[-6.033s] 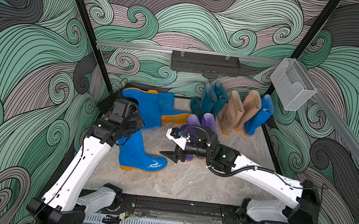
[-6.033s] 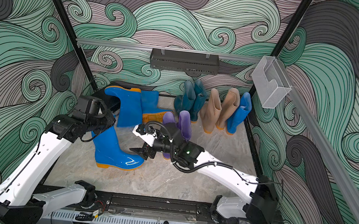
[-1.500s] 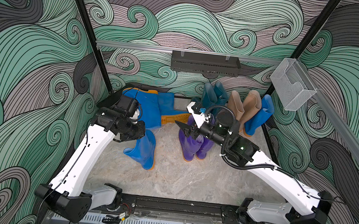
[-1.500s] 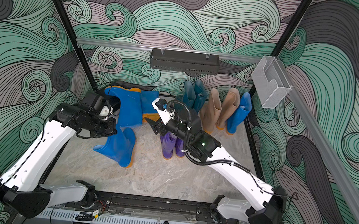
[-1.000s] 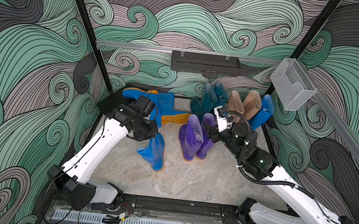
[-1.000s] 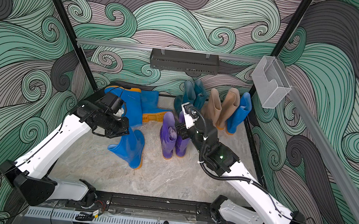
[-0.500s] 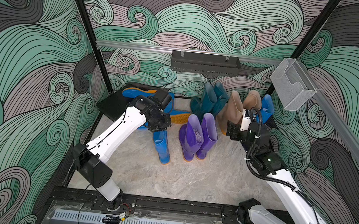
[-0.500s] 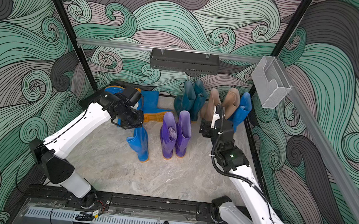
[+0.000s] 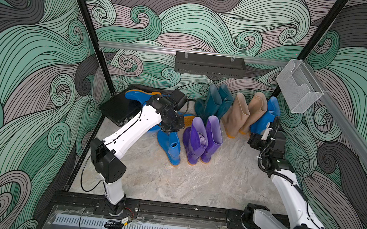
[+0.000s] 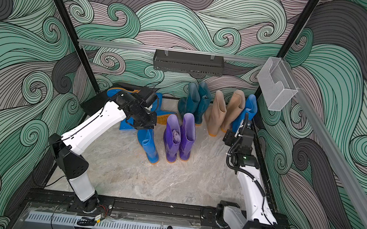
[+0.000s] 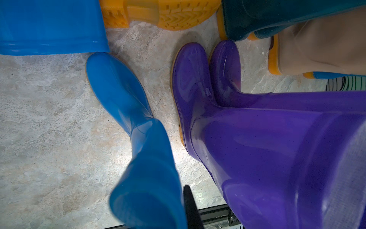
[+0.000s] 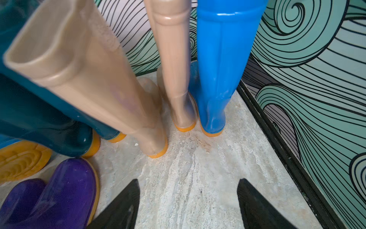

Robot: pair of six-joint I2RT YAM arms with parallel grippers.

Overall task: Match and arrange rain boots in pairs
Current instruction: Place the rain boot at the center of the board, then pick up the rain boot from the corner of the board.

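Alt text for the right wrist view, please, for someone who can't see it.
The right gripper, jaws open and empty, faces a standing blue boot next to the patterned wall, with two beige boots beside it. Dark teal boots and purple boot toes sit farther along on the marble floor.

Clamping the left gripper (image 10: 140, 125) on the cuff of a blue boot (image 10: 149, 147), holding it roughly upright on its sole just beside the purple pair (image 10: 187, 136). Hovering the right gripper (image 10: 228, 136) low near the beige boots (image 10: 218, 114) and a second blue boot (image 10: 249, 110).
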